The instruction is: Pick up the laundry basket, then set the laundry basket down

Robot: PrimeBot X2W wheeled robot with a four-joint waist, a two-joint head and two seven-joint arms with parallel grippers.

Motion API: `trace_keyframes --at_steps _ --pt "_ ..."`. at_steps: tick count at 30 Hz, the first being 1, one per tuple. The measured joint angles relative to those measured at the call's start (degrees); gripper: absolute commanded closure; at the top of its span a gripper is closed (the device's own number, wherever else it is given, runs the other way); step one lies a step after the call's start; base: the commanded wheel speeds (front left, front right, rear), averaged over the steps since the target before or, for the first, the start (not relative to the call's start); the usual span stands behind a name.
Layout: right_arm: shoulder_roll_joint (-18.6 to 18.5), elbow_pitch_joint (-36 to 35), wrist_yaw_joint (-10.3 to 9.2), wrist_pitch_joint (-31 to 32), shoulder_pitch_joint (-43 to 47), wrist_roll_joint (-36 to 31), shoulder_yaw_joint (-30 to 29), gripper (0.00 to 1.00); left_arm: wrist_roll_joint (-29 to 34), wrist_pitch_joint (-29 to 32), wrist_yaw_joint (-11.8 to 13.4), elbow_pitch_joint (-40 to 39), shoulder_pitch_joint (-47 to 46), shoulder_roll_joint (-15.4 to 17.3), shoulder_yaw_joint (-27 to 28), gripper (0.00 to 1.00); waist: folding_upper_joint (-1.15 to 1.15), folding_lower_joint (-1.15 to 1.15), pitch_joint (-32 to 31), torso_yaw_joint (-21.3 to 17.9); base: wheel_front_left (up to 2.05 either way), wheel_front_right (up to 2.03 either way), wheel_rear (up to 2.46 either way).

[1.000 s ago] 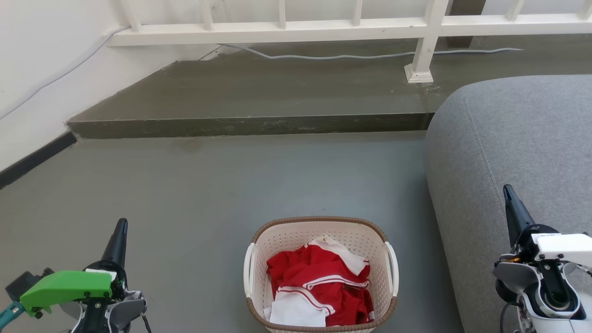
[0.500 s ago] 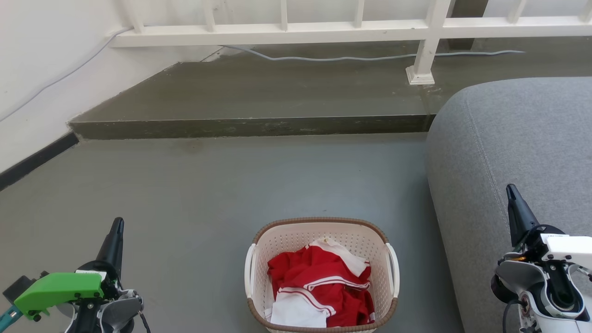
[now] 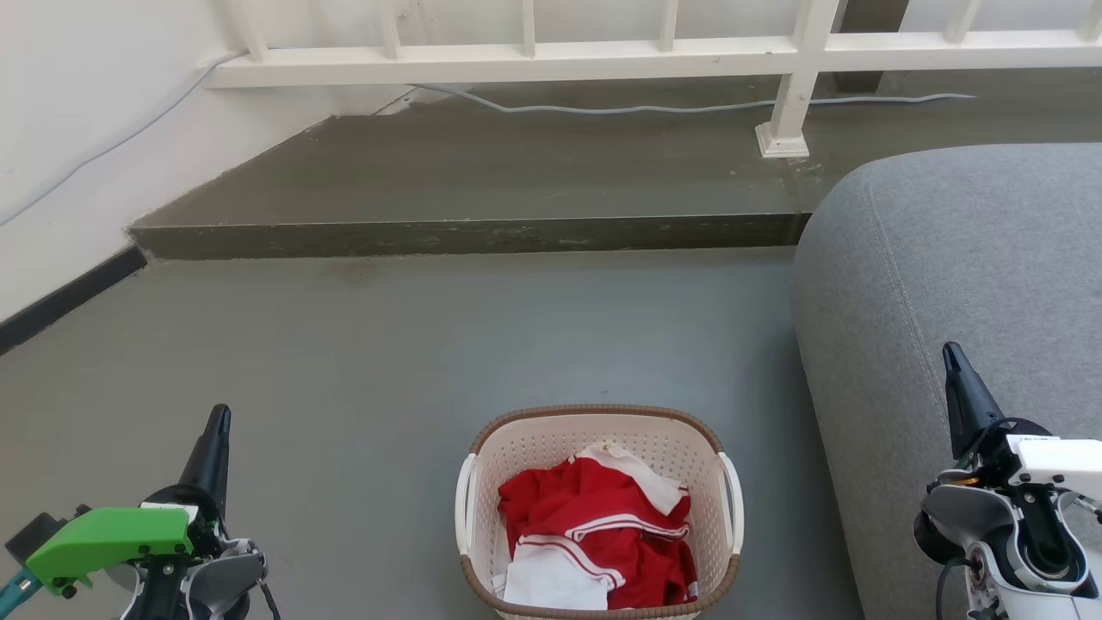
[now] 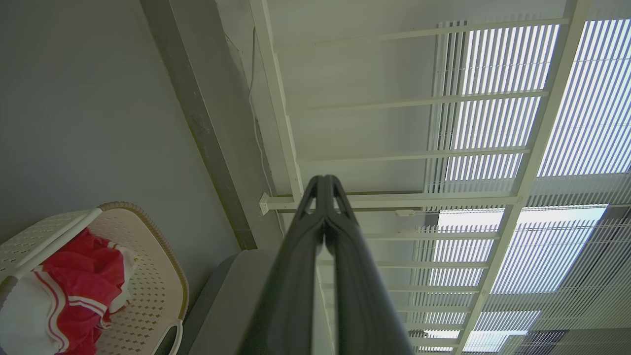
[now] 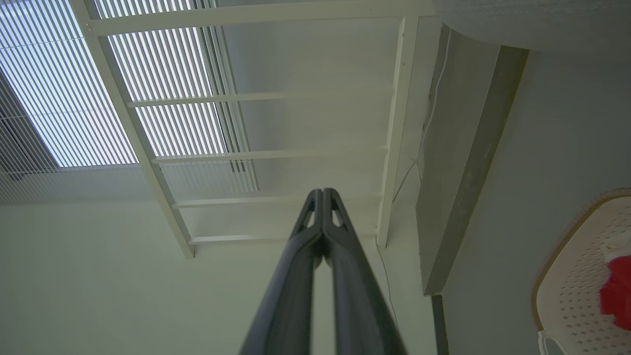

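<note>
The laundry basket (image 3: 534, 448) stands on the grey floor at the bottom middle of the head view, cream-white and perforated with a brown rim and two white side handles. Red and white clothes (image 3: 603, 534) lie inside it. My left gripper (image 3: 219, 418) hovers well to the basket's left, shut, with nothing held. My right gripper (image 3: 950, 355) is far to its right, above the sofa, also shut and empty. The left wrist view shows the basket (image 4: 148, 276) at lower left, beside the closed left gripper (image 4: 324, 181). In the right wrist view the basket (image 5: 572, 276) sits at the right edge, away from the right gripper (image 5: 323, 193).
A grey sofa (image 3: 973, 284) fills the right side, close to the basket. A raised concrete step (image 3: 465, 234) crosses the floor ahead, with a white railing (image 3: 603, 52) and a grey cable (image 3: 620, 107) beyond. A white wall (image 3: 77, 146) bounds the left.
Over the last second the left gripper shifted a little left. The whole picture shifted a few pixels. Nothing differs from half a second ago.
</note>
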Motion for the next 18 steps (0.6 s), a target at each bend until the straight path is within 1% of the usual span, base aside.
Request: trace_keyframes --at_steps 18 --pt "0.0 -0.1 0.0 0.0 0.0 0.0 0.0 1.0 0.0 0.0 0.0 -0.1 0.0 0.0 0.0 1.0 0.0 0.0 0.0 0.0 0.0 0.0 0.0"
